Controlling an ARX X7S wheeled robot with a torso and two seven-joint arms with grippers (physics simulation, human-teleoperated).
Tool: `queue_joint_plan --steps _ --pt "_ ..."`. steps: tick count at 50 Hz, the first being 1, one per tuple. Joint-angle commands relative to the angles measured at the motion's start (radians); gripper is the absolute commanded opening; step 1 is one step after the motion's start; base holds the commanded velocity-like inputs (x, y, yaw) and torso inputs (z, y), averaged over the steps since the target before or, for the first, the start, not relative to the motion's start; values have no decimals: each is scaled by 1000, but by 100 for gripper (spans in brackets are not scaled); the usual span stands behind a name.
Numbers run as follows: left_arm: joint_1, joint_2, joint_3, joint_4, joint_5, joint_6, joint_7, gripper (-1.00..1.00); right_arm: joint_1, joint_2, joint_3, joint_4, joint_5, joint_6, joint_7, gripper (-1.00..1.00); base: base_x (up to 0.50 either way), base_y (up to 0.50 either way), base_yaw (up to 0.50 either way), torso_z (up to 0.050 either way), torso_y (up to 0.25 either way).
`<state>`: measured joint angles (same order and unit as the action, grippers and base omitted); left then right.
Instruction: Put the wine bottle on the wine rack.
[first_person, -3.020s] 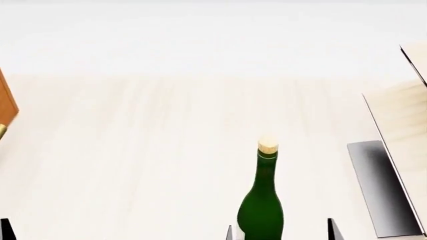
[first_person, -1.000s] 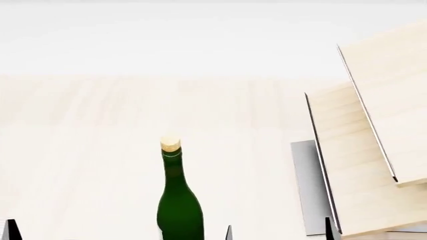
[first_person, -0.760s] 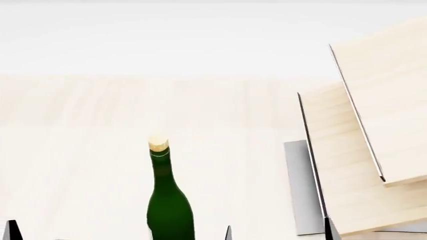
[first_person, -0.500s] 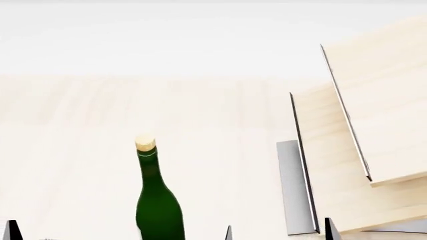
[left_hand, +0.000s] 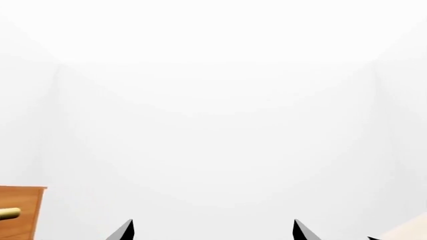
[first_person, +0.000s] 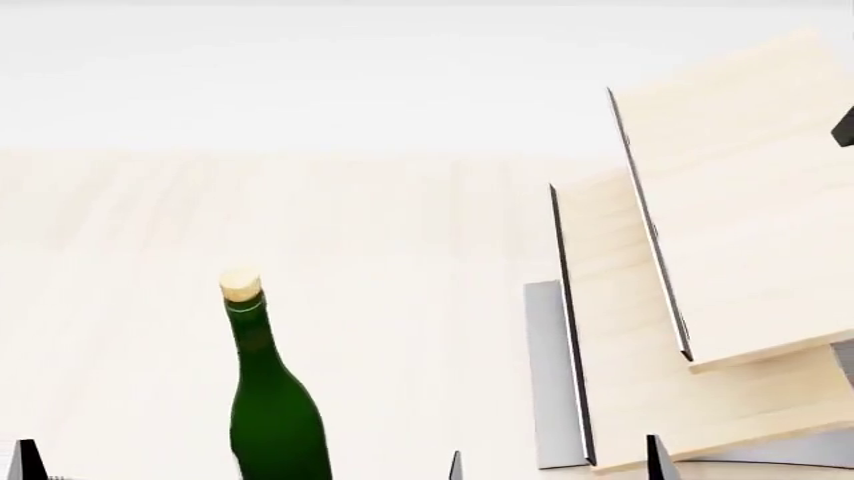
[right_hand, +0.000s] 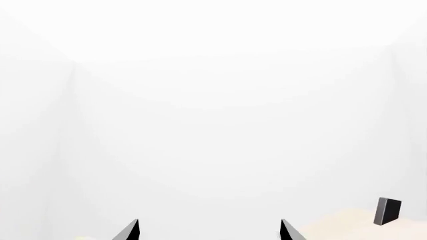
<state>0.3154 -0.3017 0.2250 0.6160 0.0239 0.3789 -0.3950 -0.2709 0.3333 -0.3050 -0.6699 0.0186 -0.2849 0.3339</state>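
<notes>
Approach step. Tall dark-green glass wine bottle (first_person: 274, 400) stands upright on pale-wood worktop (first_person: 400, 250), left of stepped pale-wood wine rack (first_person: 694, 290), ungrasped. Both grippers' jaws apart, empty. Next: reach and grasp bottle.

One bottle, one rack, one cabinet, two hands.

On the tabletop (first_person: 400, 240) stand one wine bottle (first_person: 274, 420) with one cork (first_person: 240, 284), and one wine rack (first_person: 694, 290) showing two slanted boards. One brown cabinet (left_hand: 20, 212) with one brass handle (left_hand: 9, 214). Each hand shows two fingertips, set apart: left hand (left_hand: 212, 231), right hand (right_hand: 209, 231).
</notes>
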Motion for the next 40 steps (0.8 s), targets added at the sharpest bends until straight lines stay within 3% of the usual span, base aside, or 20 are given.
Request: queue_joint_plan --steps 1,40 --pt "-2 -4 3 -2 -2 0 -5 100 5 2 -5 10 -1 -1 4 100 0 -98 0 0 0" --pt "-3 -17 15 -1 -1 -3 -22 100 8 15 -15 8 -1 -3 19 100 0 -94 0 0 0"
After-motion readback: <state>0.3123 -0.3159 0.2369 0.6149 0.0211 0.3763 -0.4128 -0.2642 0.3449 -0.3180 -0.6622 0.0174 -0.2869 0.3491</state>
